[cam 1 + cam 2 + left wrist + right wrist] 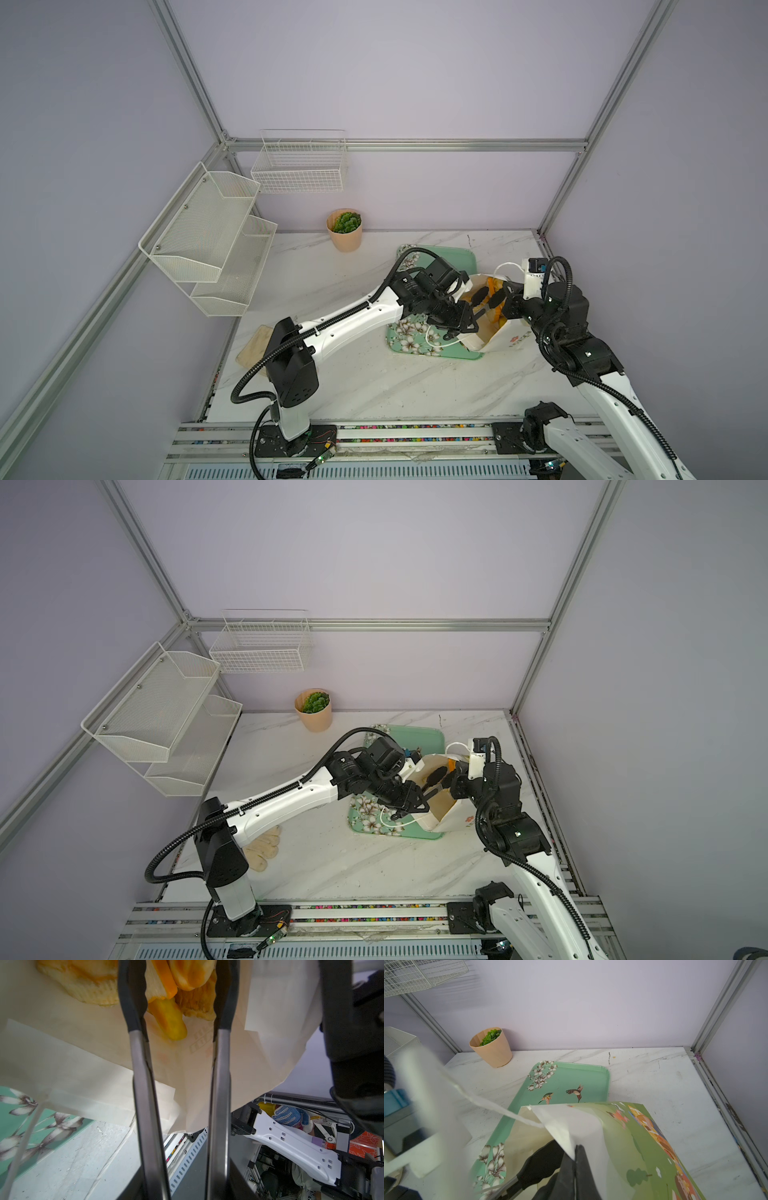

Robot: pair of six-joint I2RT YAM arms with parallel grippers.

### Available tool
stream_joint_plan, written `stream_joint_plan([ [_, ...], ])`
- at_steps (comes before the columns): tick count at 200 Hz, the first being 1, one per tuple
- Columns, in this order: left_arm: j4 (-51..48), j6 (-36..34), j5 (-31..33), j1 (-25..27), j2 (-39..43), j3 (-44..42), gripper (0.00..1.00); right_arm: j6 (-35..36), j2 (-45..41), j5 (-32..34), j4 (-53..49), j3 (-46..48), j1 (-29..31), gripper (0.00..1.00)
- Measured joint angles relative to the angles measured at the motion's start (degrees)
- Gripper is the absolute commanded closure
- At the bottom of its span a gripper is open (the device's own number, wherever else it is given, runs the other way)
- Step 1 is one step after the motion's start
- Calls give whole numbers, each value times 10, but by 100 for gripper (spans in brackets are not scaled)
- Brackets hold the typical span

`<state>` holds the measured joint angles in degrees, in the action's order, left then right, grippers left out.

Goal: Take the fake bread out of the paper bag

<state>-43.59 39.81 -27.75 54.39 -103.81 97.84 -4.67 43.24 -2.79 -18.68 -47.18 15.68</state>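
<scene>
The paper bag (498, 340) lies tilted with its mouth over the green tray (465, 257). Its white inside (62, 1043) fills the left wrist view. The fake bread (166, 1020) sits deep inside it: an orange oblong loaf, a white toast slice and ridged golden pieces. A bit of orange (490, 284) shows through the mouth. My left gripper (487, 297) reaches into the bag with long black-tipped tongs, their arms apart on either side of the bread. Their tips are out of frame, so contact is hidden. My right gripper (576, 1148) is shut on the bag's upper paper edge (566, 1134).
A peach plant pot (345, 232) stands at the back of the marble table. A beige cloth (253, 345) lies at the left edge by the left arm. A mesh shelf (208, 232) and a wire basket (299, 166) hang on the walls. The bag's cord handle (440, 343) trails over the tray.
</scene>
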Motion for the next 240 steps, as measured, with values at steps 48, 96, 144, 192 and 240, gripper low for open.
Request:
stream_joint_plan([
  [48, 12, 1, -6, 0, -33, 0, 66, 0, 0, -9, 10, 7, 0, 100],
  [96, 14, 1, -1, 1, -26, -1, 92, 0, 0, -7, 10, 7, 0, 100],
  [144, 20, 14, 22, 0, 37, -51, 95, 0, 0, -6, 11, 7, 0, 100],
  [192, 24, 17, 40, 0, 125, -106, 95, -1, 0, 0, 11, 7, 0, 100],
  [240, 24, 16, 64, 0, 196, -149, 95, -7, 0, 5, 11, 7, 0, 100],
])
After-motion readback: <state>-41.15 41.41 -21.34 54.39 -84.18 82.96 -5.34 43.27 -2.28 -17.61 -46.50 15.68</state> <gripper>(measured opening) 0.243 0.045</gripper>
